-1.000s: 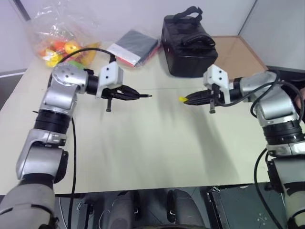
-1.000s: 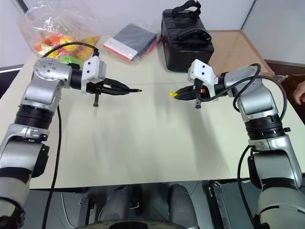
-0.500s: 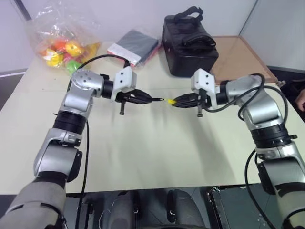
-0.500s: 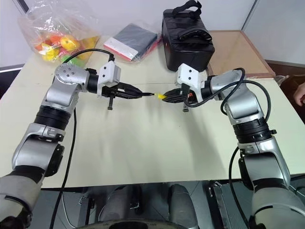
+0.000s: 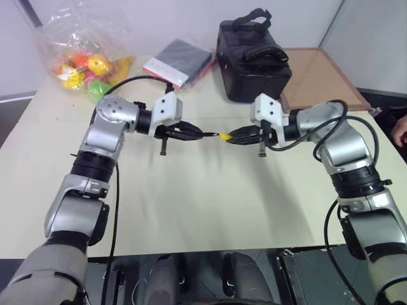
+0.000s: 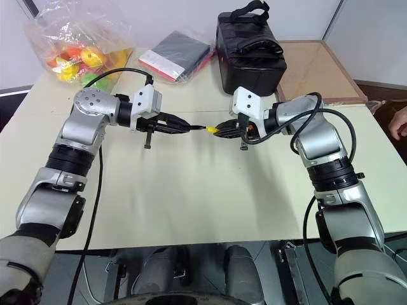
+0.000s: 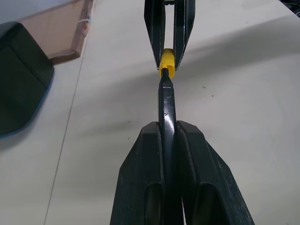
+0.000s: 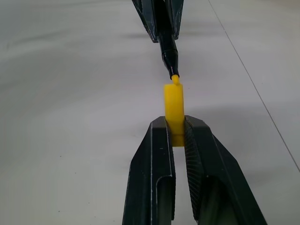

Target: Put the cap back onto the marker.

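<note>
Left jaws: my left gripper [image 5: 198,133] is clamped on the marker [image 7: 167,101], which sticks out forward from between the two black fingers.
Right jaws: my right gripper [image 5: 230,136] is clamped on the cap [image 8: 173,104]; the rear part of the cap sits between the fingers and the open end stands out in front.
Where the things are: both are held in the air above the counter [image 5: 210,203], in the gap between my two grippers, which face each other tip to tip.
Done: the marker and the cap are each picked up and brought end to end; the small yellow tip of the marker is at the mouth of the cap.
Left: the cap is not seated yet, I judge, because the tip is only at the opening; the final push together remains.
Marker axis: its long axis runs along my left jaws, and the tip points straight to my right jaws.
Cap axis: its long axis runs along my right jaws, and the open end faces the marker; the two axes look nearly in one line.
</note>
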